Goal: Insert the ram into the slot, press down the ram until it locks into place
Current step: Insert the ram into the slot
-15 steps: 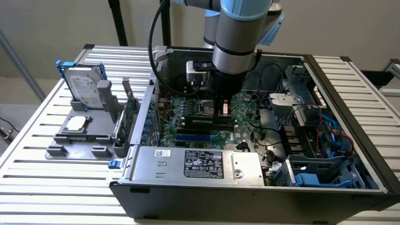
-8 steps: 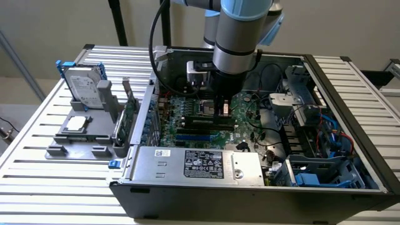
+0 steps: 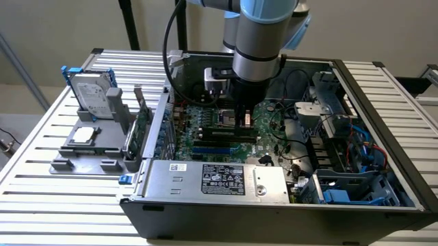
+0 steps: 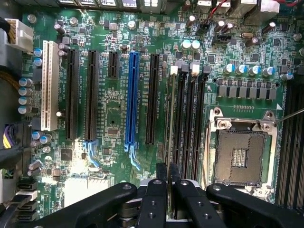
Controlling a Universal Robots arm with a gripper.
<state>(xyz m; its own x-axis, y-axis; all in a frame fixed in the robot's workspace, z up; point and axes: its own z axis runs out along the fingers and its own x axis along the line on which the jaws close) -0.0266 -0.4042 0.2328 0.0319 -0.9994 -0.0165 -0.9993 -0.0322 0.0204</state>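
In the exterior view the arm (image 3: 257, 46) comes straight down into an open computer case (image 3: 274, 220) that lies on a slatted table (image 3: 41, 195). The gripper (image 3: 243, 122) is low over the green motherboard (image 3: 198, 115), its tip at the row of long black sockets that includes the slot (image 3: 222, 134). A blue socket (image 3: 215, 150) lies just past that row, at six o'clock from the gripper, and further along the same line a silver power supply box (image 3: 219, 179) with a label sits against the case's near wall. At nine o'clock from the case, a grey holder (image 3: 82, 154) carries a hard drive (image 3: 92, 95) and an upright expansion card (image 3: 141, 125). In the wrist view the gripper (image 4: 168, 167) is closed on the ram (image 4: 171, 123): its black fingers (image 4: 161, 178) press on either face of the stick, which is seen edge-on as a thin line. The ram runs lengthwise along the slot (image 4: 174, 76), the outermost of four parallel black sockets, on the side towards the blue socket (image 4: 133, 99) and away from the square processor socket (image 4: 242, 154). I cannot tell whether the ram is fully seated or whether the end clips have locked.
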